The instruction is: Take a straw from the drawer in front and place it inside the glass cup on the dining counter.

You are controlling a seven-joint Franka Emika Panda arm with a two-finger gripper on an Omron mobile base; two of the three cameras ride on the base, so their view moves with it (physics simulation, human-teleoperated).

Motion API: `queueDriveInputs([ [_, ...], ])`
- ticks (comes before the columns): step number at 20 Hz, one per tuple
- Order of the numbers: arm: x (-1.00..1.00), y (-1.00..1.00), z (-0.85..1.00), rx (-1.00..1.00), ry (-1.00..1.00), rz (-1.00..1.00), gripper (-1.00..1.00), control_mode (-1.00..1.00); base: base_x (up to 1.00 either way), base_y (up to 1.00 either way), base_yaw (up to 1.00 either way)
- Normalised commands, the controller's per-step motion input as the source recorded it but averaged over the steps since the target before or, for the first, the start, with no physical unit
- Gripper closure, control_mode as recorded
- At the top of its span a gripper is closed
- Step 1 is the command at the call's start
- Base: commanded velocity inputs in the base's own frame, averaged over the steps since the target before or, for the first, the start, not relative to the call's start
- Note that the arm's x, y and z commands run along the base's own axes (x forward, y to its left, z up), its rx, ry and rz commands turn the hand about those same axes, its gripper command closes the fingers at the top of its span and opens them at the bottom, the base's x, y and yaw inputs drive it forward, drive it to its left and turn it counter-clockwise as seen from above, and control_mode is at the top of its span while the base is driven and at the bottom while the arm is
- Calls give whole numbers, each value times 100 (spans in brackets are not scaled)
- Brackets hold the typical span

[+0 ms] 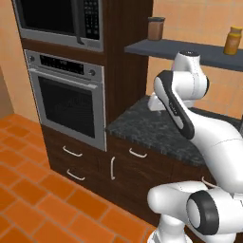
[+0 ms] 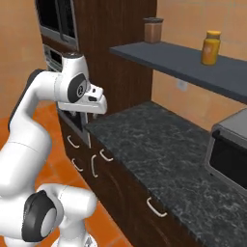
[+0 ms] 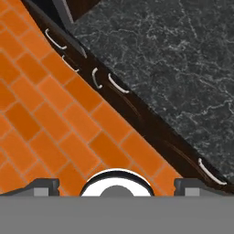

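Note:
My gripper (image 3: 117, 186) hangs open over the floor in front of the black speckled countertop (image 3: 173, 59), with nothing between its fingertips (image 3: 45, 185). The white hand (image 2: 95, 104) is level with the wall oven, pointing down at the floor and cabinet fronts. Under the countertop run dark-brown drawers, all shut, each with a slim curved silver handle: one drawer (image 1: 138, 151) sits beside the oven, its handle (image 3: 118, 84) also seen from above, and another handle (image 3: 211, 172) lies further along. The straw is hidden. The glass cup and the dining counter are out of view.
A wall oven (image 1: 71, 102) and a microwave (image 1: 61, 19) fill the tall cabinet on the left. A dark shelf (image 2: 188, 60) above the countertop carries a brown jar (image 2: 153, 30) and a yellow jar (image 2: 211, 47). A toaster oven (image 2: 229, 149) stands at the right. Orange tile floor (image 3: 50, 119) lies below.

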Motion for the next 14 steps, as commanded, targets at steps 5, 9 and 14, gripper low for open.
queueDriveInputs([
  [5, 0, 0, 0, 0, 0, 0, -100, 100, 3, -54, 43],
  [9, 0, 0, 0, 0, 0, 0, -100, 100, 4, -65, 39],
  [14, 0, 0, 0, 0, 0, 0, -100, 100, 0, -74, 28],
])
